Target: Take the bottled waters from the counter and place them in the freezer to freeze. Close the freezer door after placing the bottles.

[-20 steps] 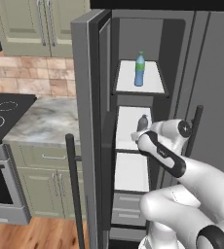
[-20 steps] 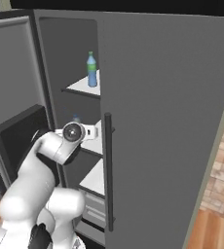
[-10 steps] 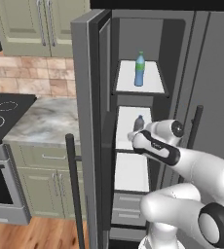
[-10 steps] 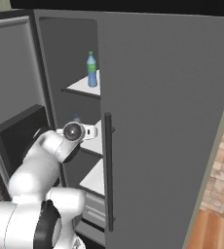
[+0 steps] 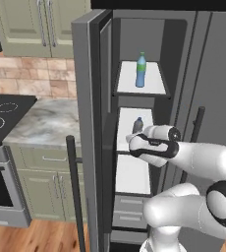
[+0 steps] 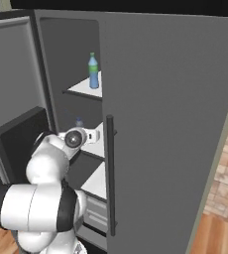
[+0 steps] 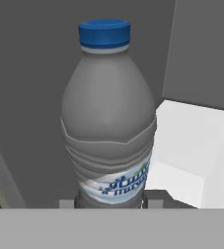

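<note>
The freezer [image 5: 134, 167] stands open, its freezer door [image 5: 88, 123] swung out to the left. The clear blue bottled water [image 5: 141, 70] [image 6: 93, 71] with a green cap stands upright on the upper white shelf. The smoky grey bottled water [image 5: 137, 125] [image 6: 79, 122] [image 7: 109, 116] is upright over the middle shelf [image 5: 127, 115]. My gripper [image 7: 109, 203] is shut on its lower body, with a fingertip on either side of its label. Whether its base touches the shelf is hidden. The counter [image 5: 46, 125] lies to the left.
The open door's dark bar handle [image 5: 74, 187] rises close to my arm's left. The plain fridge door [image 6: 170, 124] with its handle [image 6: 110, 173] is shut on the right. A black stovetop [image 5: 2, 113] sits left of the counter. Grey drawers [image 5: 129, 209] fill the freezer's bottom.
My hand has edged slightly left and deeper over the middle shelf with the grey bottle in it, and my forearm has swung out to the right. The blue bottle has not moved.
</note>
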